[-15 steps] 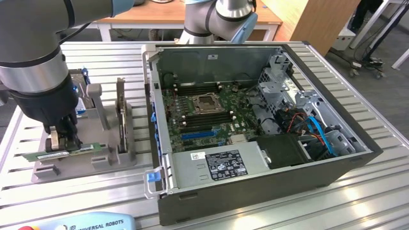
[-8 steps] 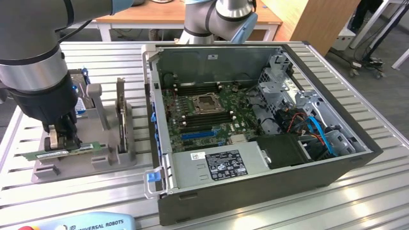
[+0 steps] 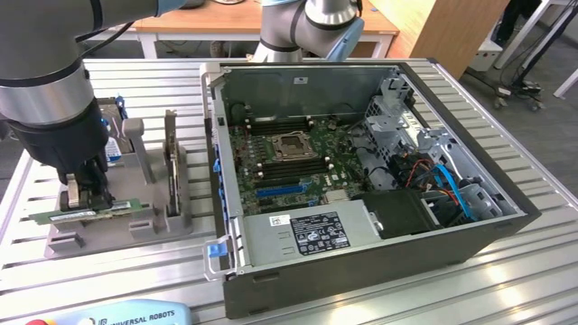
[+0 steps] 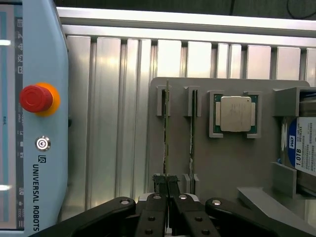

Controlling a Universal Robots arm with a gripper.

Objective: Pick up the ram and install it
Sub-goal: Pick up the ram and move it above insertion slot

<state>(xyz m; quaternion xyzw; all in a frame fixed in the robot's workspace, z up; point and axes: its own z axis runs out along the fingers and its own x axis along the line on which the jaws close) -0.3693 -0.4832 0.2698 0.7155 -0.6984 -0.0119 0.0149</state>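
- The gripper (image 3: 88, 202) is closed narrowly on the ram (image 3: 70, 215), at 8 o'clock in the exterior view.
- The ram is judged to be held above its grey holder (image 3: 118, 237); it is gripped and already lifted.
- Installation on the motherboard (image 3: 298, 169), at 3 o'clock from the holder, is not yet done.

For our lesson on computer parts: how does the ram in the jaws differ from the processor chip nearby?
The ram is long, thin and green; the processor chip is square and silver. The ram is held on edge above its slot; the processor chip lies flat in a recess. The jaws are shut on the ram; the processor chip is untouched. Only the processor chip sits in the grey holder.
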